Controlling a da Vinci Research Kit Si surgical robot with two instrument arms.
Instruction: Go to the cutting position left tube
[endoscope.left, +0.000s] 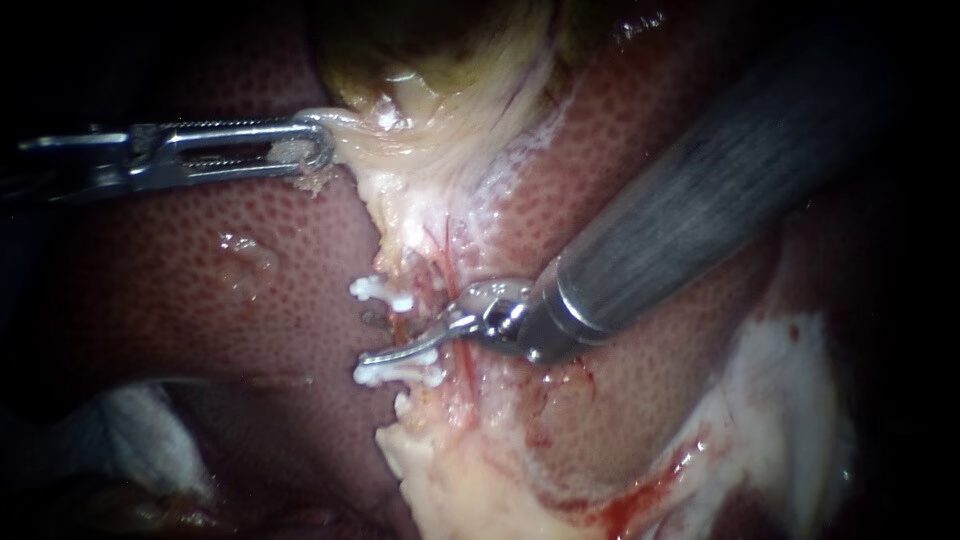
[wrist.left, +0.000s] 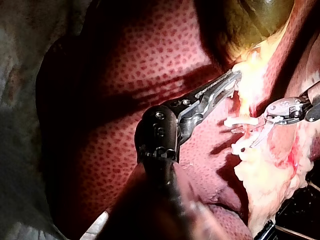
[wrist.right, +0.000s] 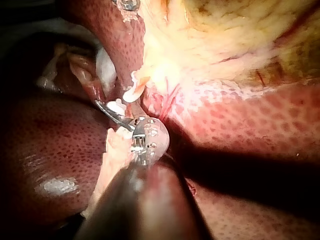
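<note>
Jaws of the left instrument (endoscope.left: 322, 150) clench the gallbladder (endoscope.left: 430, 70) at its pale neck. The right instrument (endoscope.left: 385, 354) lays its thin tip crosswise on the left tube (endoscope.left: 399, 328); the tip is parted. The tube runs up and down the endoscope view between two white clips (endoscope.left: 382, 292).

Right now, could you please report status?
Left instrument shut on pale yellowish tissue. Right instrument tip between two white clips, at thin red tube. Nothing blocking.
</note>
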